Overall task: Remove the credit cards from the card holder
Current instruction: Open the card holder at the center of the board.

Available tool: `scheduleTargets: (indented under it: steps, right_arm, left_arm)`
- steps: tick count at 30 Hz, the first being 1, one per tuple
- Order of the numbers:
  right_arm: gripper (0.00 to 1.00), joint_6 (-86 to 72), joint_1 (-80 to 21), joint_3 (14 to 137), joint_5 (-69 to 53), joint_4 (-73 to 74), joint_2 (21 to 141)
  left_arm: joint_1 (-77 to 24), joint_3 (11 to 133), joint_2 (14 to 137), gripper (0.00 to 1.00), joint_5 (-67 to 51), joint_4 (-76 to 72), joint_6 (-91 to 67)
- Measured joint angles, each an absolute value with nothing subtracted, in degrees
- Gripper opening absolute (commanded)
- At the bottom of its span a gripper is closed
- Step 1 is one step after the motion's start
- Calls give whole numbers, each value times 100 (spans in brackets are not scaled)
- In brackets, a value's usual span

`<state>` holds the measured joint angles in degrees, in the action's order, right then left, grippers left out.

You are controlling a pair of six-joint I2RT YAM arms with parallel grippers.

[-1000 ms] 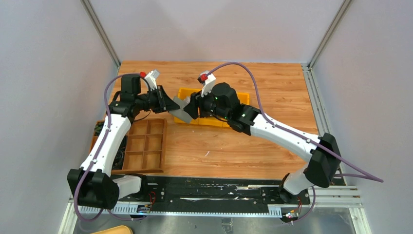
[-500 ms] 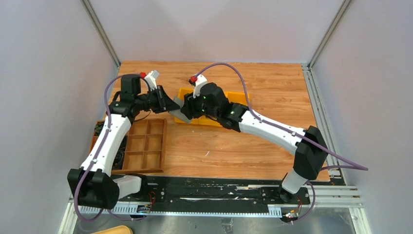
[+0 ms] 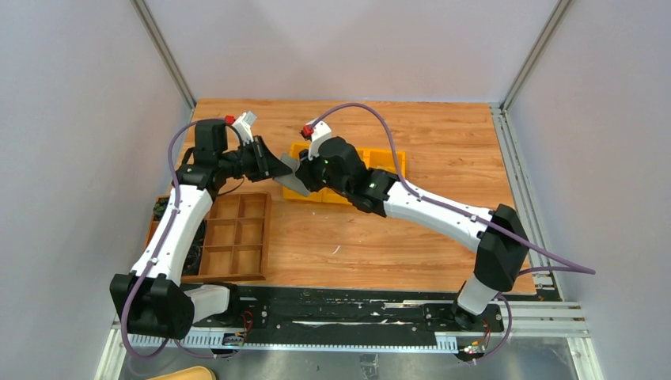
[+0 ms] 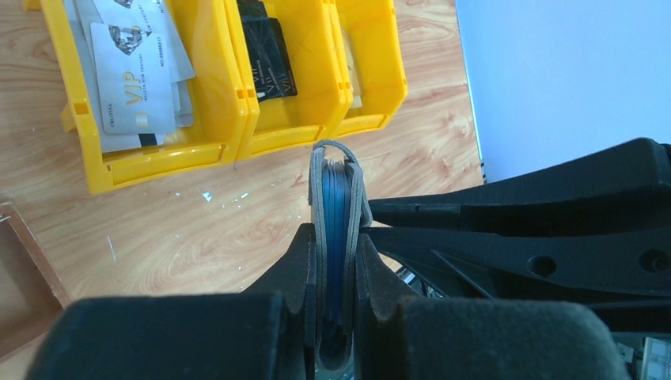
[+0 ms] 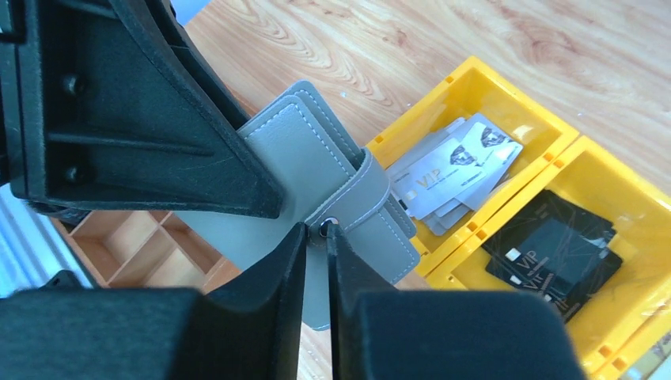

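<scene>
- We see our left gripper (image 4: 335, 257) clamped on the closed holder (image 4: 336, 190).
- Our right gripper (image 5: 316, 231) pinches the holder's tab (image 5: 358, 196), fingers nearly together, by the yellow bins' (image 5: 475, 227) left end.

**A Robotics Lab Test Cell**

A wood-grain tabletop (image 3: 451, 134) is enclosed by plain pale walls (image 3: 356, 39) and aluminium frame posts (image 3: 162, 51). The left arm (image 3: 174, 229) and the right arm (image 3: 443, 215) are bolted to a black rail (image 3: 340, 313) at the near edge. Purple cables (image 3: 380, 117) are run along them.
</scene>
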<state>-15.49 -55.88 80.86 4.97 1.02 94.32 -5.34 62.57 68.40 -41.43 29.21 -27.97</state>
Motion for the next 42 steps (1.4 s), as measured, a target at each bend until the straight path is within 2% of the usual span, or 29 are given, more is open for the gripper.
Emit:
scheduleTargets:
  steps: [4,20,29,30,33,35,38,42]
  right_arm:
    - [0,-1400,-5669,8095,812,49,9448]
    - [0,-502,-6045,8079,1964,-436,9478]
    - [0,-292,-5872,7878,2779,-685,9395]
    - [8,-290,-5867,7848,2810,-701,9371]
    - [46,-274,-5878,7841,2740,-692,9323]
    - [59,-386,-5778,7865,2440,-556,9268]
    - [67,-843,-5260,7959,1170,-246,9164]
    - [73,-1857,-4062,7629,-996,-484,8847]
  left_arm:
    - [-526,6263,6840,0,-4097,2893,-2851]
    - [-423,6377,6840,0,-4180,2812,-3041]
    - [-410,6390,6670,0,-4515,3242,-3000]
    - [-410,6390,6643,0,-4545,3256,-2991]
    - [-410,6390,6604,0,-4565,3369,-2858]
    - [-410,6390,6593,0,-4558,3485,-2714]
    - [-410,6407,6591,0,-4545,3680,-2434]
    - [-410,6528,6591,0,-4639,3870,-2097]
